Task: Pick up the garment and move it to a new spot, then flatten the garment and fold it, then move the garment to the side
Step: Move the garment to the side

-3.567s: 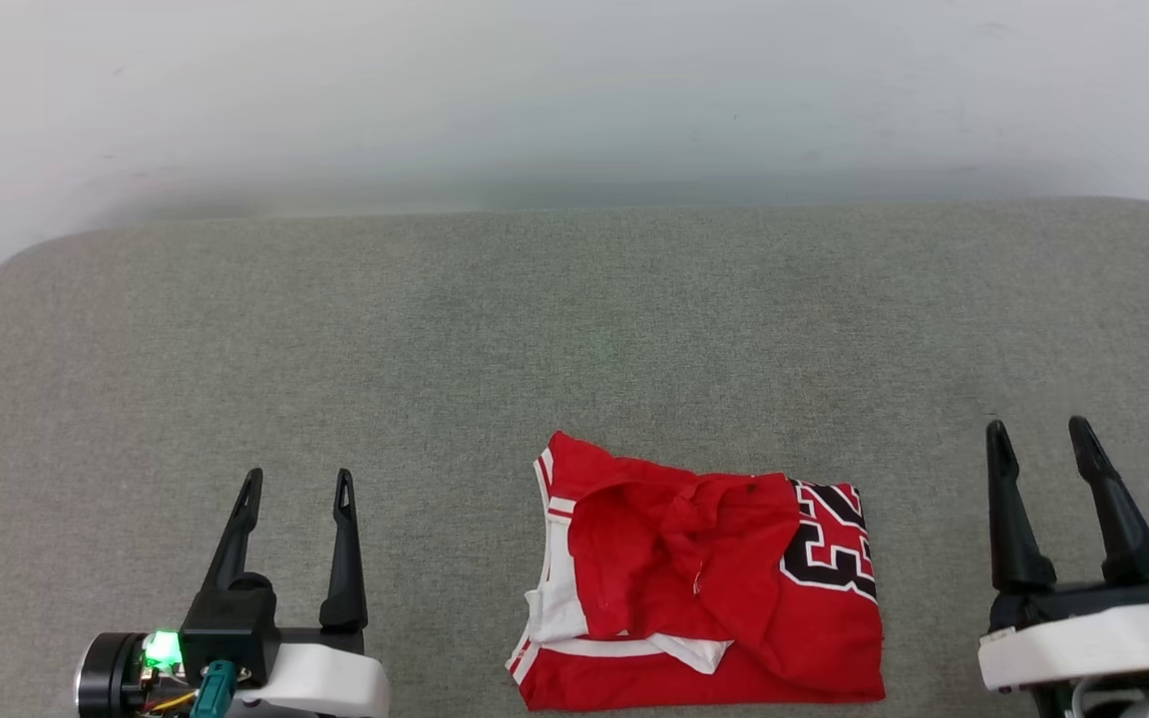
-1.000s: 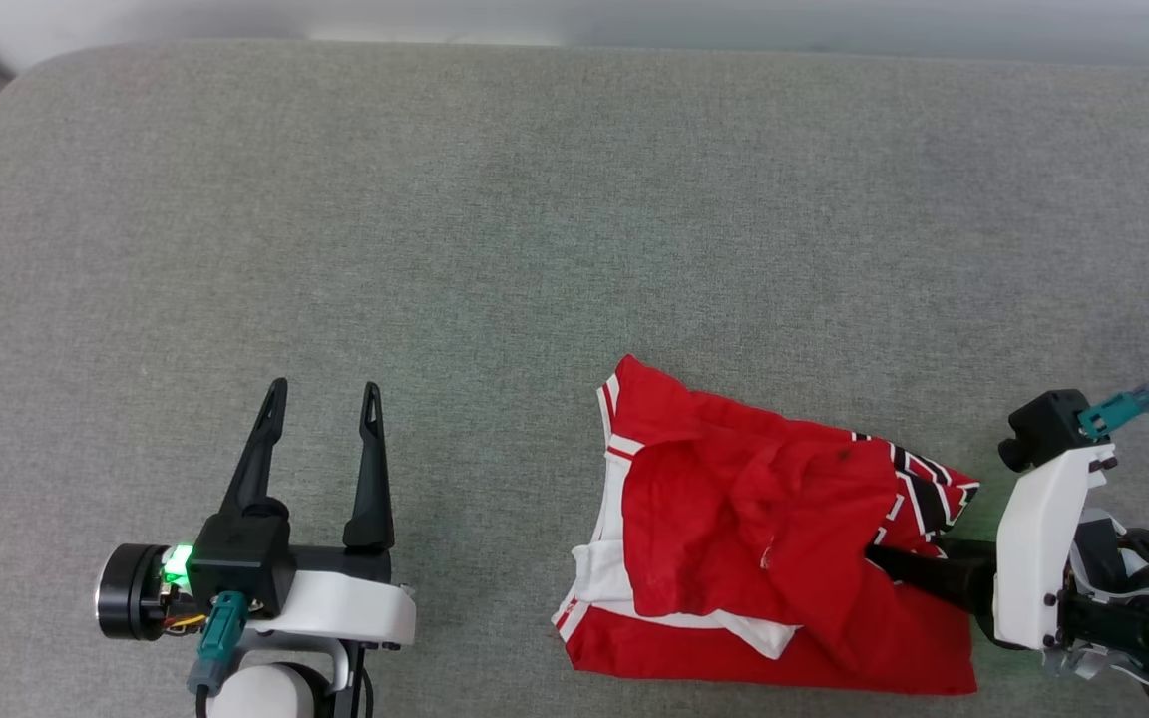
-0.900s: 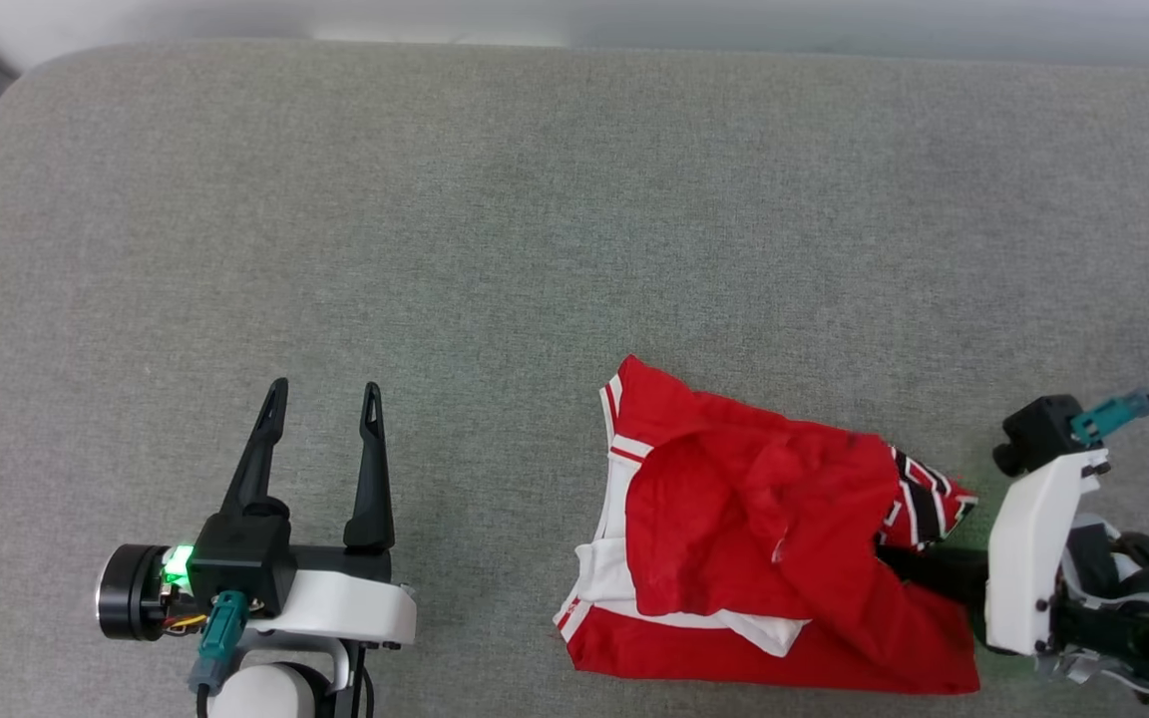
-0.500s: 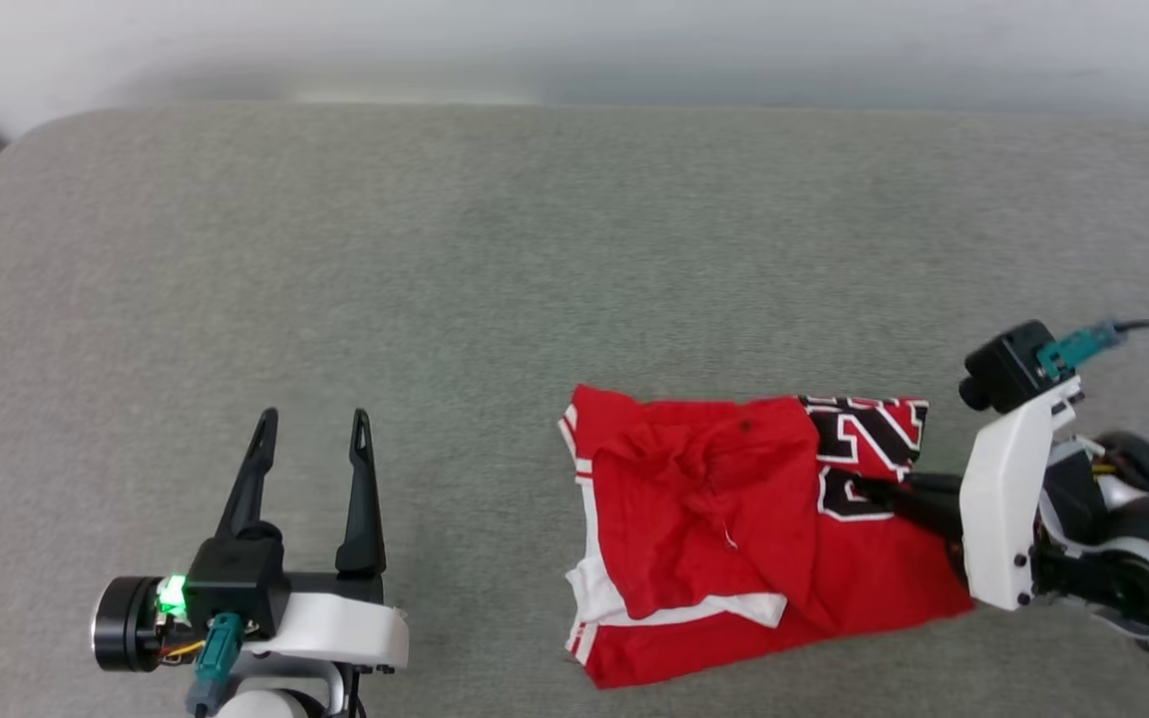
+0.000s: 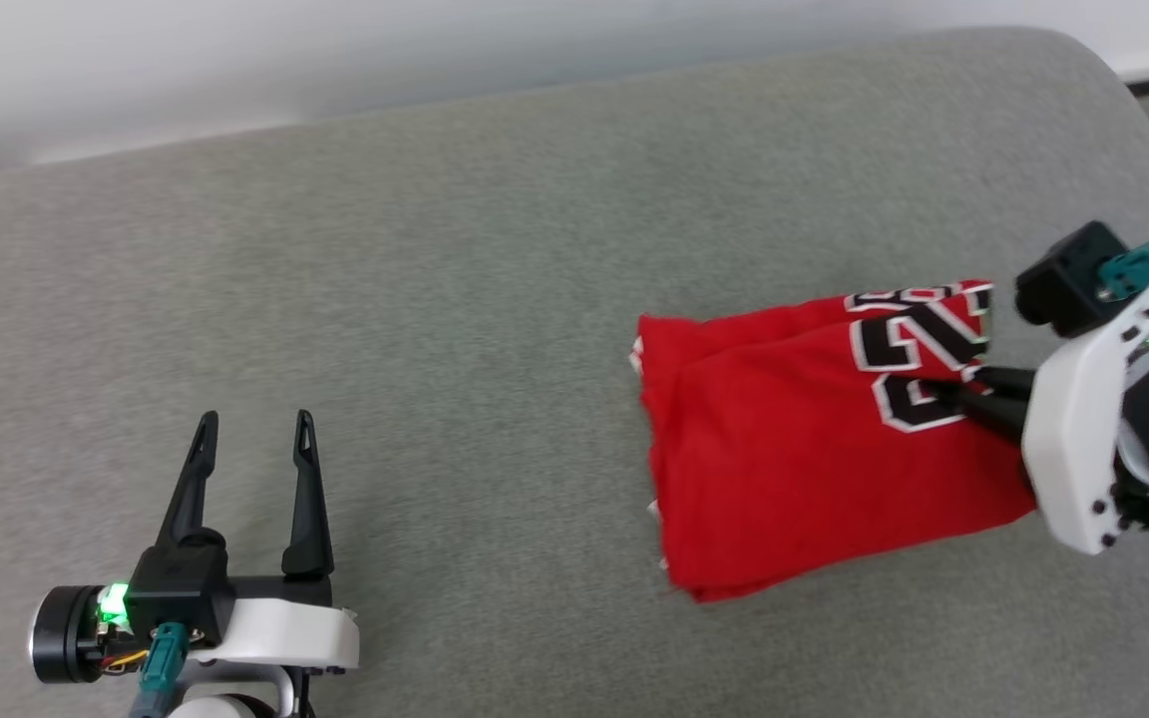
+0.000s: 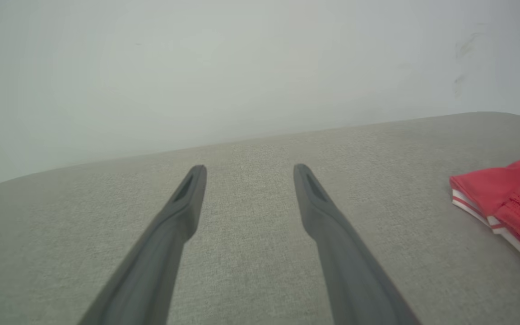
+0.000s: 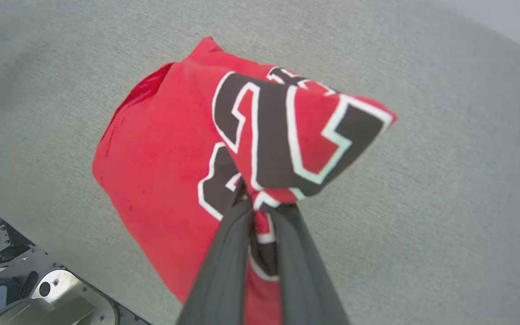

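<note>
One garment (image 5: 814,449), folded with its black number up, lies near the right edge of the grey padded surface (image 5: 435,299). Two end effectors: the right end effector (image 5: 944,391) is clenched, grasping the garment's lettered edge and lifting it; the left end effector (image 5: 254,419) is released, hovering near the front left.

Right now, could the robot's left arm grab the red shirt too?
Probably yes, if it reaches sideways. The left gripper is open, and bare grey cushion lies between it and the garment. But the garment sits well off to its right, where the right gripper is shut on it.
</note>
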Available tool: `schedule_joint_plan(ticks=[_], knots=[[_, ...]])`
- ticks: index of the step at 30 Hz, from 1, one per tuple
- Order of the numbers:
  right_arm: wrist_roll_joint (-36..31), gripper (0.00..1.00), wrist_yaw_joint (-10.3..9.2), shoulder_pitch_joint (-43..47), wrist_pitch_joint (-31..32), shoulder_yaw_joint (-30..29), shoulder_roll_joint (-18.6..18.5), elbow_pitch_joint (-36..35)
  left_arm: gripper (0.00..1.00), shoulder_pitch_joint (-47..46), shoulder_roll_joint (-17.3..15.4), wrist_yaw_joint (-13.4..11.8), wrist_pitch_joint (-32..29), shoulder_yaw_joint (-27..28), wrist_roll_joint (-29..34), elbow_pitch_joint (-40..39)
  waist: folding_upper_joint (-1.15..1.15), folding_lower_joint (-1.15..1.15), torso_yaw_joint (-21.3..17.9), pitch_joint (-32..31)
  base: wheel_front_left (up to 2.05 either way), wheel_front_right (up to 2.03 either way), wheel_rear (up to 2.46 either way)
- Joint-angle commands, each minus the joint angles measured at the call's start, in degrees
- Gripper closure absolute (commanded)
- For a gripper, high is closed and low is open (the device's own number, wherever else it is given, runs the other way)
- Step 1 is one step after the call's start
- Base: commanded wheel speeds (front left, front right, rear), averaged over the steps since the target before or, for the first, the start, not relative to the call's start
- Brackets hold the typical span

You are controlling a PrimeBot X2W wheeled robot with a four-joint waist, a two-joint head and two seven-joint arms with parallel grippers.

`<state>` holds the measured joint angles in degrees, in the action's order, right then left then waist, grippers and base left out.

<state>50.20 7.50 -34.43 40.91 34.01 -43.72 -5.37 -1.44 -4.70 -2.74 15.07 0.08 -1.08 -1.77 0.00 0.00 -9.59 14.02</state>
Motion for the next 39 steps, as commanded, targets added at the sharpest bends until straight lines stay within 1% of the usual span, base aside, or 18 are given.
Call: schedule_joint_plan(ticks=[1, 4, 8, 12, 16, 19, 25, 30, 32, 33, 34, 39], knots=[[-1.4, 1.0, -0.02, -1.4, -0.8, -0.2, -1.1, 0.5, 0.0, -0.4, -0.2, 0.0, 0.1, 0.3, 0.4, -0.4, 0.0, 0.0, -3.3, 2.6, 0.0, 0.0, 0.0], [-2.4, 1.0, -0.03, -1.9, -2.7, -1.3, -2.8, 2.7, 0.0, -0.7, -1.0, 0.2, 0.1, 1.0, 0.6, -1.1, 0.0, 0.0, -5.1, 4.8, 0.0, 0.0, 0.0], [-6.3, 1.0, -0.04, -3.7, -5.0, -2.5, -6.7, 7.6, 0.0, -1.7, -2.0, 0.8, 0.1, 1.1, 1.0, -2.1, 0.0, 0.0, -6.2, 7.9, 0.0, 0.0, 0.0], [-9.5, 1.0, -0.04, -6.4, -7.3, -3.4, -9.5, 13.8, 0.0, -3.0, -3.2, 1.1, 0.1, 1.1, 1.3, -2.9, 0.0, 0.0, -6.3, 11.1, 0.0, 0.0, 0.0], [-12.7, 1.0, -0.04, -9.5, -9.2, -4.0, -11.1, 20.2, 0.0, -5.0, -3.8, 1.6, 0.1, 0.9, 1.4, -3.5, 0.0, 0.0, -5.9, 14.2, 0.0, 0.0, 0.0], [-14.0, 1.0, -0.04, -12.2, -10.3, -5.4, -10.9, 25.2, 0.0, -6.3, -4.3, 1.7, 0.1, 0.7, 1.3, -3.9, 0.0, 0.0, -5.4, 16.3, 0.0, 0.0, 0.0], [-16.8, 1.0, -0.04, -16.7, -12.8, -8.1, -8.1, 34.2, 0.0, -7.9, -4.9, 1.8, 0.1, 0.5, 1.2, -4.5, 0.0, 0.0, -4.6, 19.2, 0.0, 0.0, 0.0], [-20.0, 1.0, -0.05, -18.5, -13.9, -8.3, -5.6, 40.3, 0.0, -8.1, -5.3, 1.8, 0.1, 0.5, 1.0, -4.4, 0.0, 0.0, -4.3, 19.6, 0.0, 0.0, 0.0], [-20.0, 1.0, -0.05, -18.8, -14.4, -8.7, -4.6, 42.1, 0.0, -8.0, -5.2, 1.7, 0.1, 0.5, 1.0, -4.2, 0.0, 0.0, -4.2, 19.3, 0.0, 0.0, 0.0], [-20.2, 0.98, -0.05, -19.2, -15.1, -9.4, -4.1, 43.1, 0.0, -7.9, -5.2, 1.6, 0.1, 0.5, 0.9, -4.1, 0.0, 0.0, -4.1, 18.9, 0.0, 0.0, 0.0], [-20.9, 0.0, -0.05, -19.3, -15.6, -9.7, -3.8, 43.9, 0.0, -7.8, -5.0, 1.5, 0.1, 0.5, 0.8, -4.1, 0.0, 0.0, -4.0, 18.6, 0.0, 0.0, 0.0], [-24.7, 0.0, -0.04, -20.3, -19.4, -11.5, -3.3, 46.7, 0.0, -7.1, -4.0, 1.4, 0.1, -0.2, 0.5, -3.5, 0.0, 0.0, -3.1, 14.7, 0.0, 0.0, 0.0]])
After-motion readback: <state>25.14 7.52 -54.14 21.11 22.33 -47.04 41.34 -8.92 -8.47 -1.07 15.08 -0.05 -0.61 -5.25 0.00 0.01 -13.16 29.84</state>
